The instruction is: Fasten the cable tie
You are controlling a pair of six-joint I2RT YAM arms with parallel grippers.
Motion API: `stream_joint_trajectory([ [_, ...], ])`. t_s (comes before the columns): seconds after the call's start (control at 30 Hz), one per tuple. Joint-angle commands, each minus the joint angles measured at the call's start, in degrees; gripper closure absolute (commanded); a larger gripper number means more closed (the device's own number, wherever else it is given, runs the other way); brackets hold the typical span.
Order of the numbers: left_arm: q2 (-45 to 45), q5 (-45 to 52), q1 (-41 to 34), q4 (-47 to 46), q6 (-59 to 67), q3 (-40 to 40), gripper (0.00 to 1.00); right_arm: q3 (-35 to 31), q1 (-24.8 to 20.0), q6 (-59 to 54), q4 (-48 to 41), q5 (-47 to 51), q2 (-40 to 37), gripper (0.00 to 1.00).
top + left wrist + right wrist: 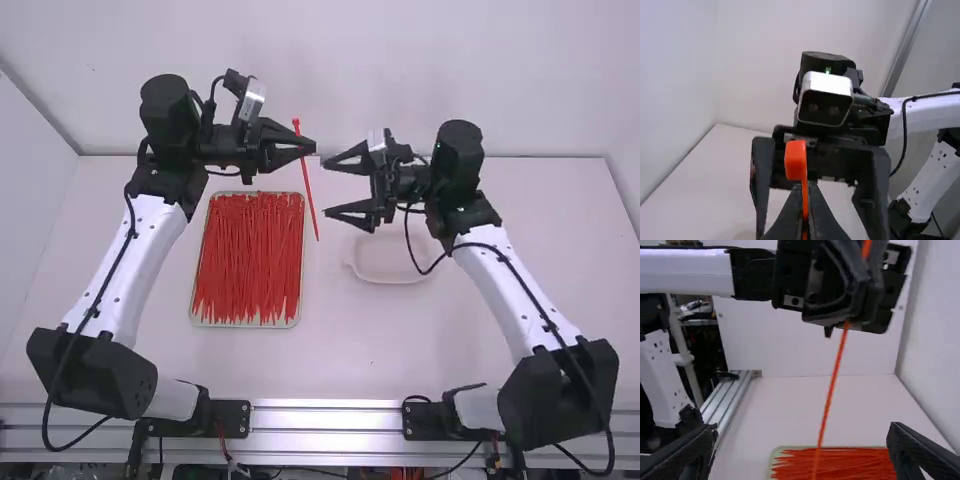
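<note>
Your left fingers (290,150) are clamped on the red cable tie (311,195) just below its head. It hangs in the air by the right rim of the tray (246,325) of spare ties (248,260), near the table's (400,340) far edge. Your right fingers (348,157) are spread wide, facing it, above a clear dish (385,272).

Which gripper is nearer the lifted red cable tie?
Left. The left gripper is shut on the cable tie near its head; the right gripper is open, facing it without touching.
</note>
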Motion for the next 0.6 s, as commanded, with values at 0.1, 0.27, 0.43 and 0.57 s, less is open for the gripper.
stream_joint_trajectory([
  [0.1,-0.8,1.2,-1.5,0.4,-0.2,1.1,0.98,0.0,3.0,0.5,3.0,3.2,-0.2,0.16],
  [0.27,-0.8,1.2,-1.5,0.4,0.0,1.1,0.98,0.0,3.4,5.5,10.0,2.8,-0.2,0.40],
  [0.43,-0.8,1.2,-1.4,0.4,-0.2,1.1,0.98,0.0,3.2,10.1,14.8,3.3,-0.2,0.55],
  [0.57,-0.8,1.2,-2.1,1.2,0.0,1.1,0.98,0.0,3.9,10.9,15.2,5.9,-0.2,0.53],
])
